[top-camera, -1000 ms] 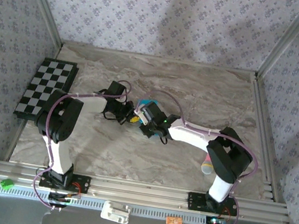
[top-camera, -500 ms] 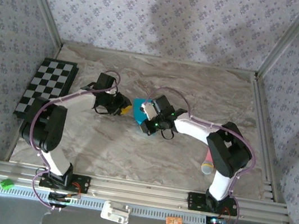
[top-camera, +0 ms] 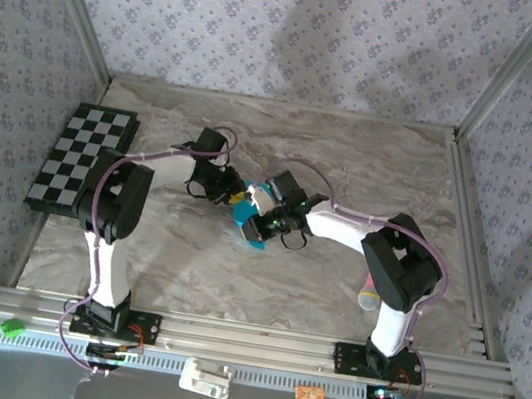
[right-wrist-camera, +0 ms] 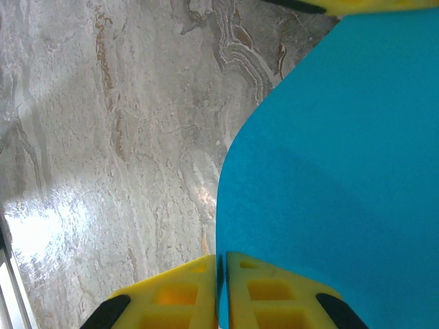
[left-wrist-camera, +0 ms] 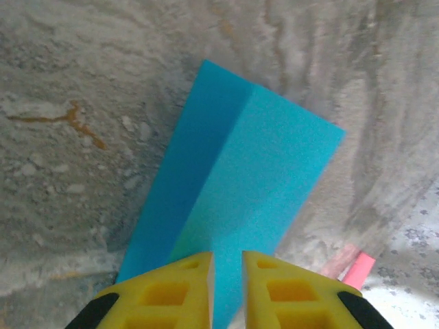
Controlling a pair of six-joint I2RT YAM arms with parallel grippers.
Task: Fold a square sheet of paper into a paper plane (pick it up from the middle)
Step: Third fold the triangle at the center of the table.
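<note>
**Square sheet of paper** (left-wrist-camera: 254, 178), folded to a narrower strip with 1 crease, at the middle of the table (top-camera: 382, 167) between the 2 arms. Its long axis runs straight out from the left gripper (left-wrist-camera: 227, 257), whose jaws stand narrowly apart at one end; whether they grasp it cannot be told. The right gripper (right-wrist-camera: 221, 259) has its jaws clenched on the opposite edge.

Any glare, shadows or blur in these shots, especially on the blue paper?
Right wrist: bright glare on the table at the picture's lower left, the square sheet of paper sharp with a shadow band. Left wrist: one paper panel shaded, the other lit. Top external: even light, faint shadows on the back wall.
</note>
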